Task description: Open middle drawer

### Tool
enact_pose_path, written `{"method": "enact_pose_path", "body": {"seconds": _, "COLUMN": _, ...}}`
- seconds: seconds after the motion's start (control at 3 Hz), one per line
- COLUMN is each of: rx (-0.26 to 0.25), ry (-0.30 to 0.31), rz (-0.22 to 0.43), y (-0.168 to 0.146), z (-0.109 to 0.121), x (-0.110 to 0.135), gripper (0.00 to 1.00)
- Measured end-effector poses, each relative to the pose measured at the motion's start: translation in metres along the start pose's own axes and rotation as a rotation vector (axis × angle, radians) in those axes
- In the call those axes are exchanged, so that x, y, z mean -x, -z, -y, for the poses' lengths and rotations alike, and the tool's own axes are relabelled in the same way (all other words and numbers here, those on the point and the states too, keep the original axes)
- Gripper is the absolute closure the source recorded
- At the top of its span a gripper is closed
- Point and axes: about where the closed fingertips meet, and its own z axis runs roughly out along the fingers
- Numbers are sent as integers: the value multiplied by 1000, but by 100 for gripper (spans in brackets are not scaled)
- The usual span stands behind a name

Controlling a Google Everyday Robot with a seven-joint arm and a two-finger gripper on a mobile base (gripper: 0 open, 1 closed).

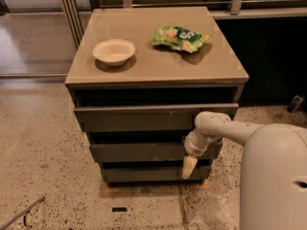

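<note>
The middle drawer [144, 152] is a plain dark grey-brown front, the second of three stacked in a low cabinet. It stands slightly out from the cabinet body, with a dark gap above it. My gripper [188, 167] hangs down from the white arm's wrist [199, 140] in front of the right end of this drawer. Its pale tip reaches down in front of the bottom drawer [153, 174]. The top drawer [144, 119], the widest and with a pale scratch, also stands ajar.
A white bowl [114, 51] and a green snack bag [180, 37] lie on the cabinet top [144, 73]. My white body [273, 176] fills the lower right. The floor is speckled terrazzo [43, 152], with a dark wall to the right.
</note>
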Motion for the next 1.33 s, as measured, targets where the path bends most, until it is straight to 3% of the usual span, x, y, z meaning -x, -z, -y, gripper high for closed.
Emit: {"method": "enact_pose_path", "body": {"seconds": 1.33, "rx": 121, "ry": -33, "rz": 41, "y": 26, "z": -79, "x": -2, "gripper": 0}}
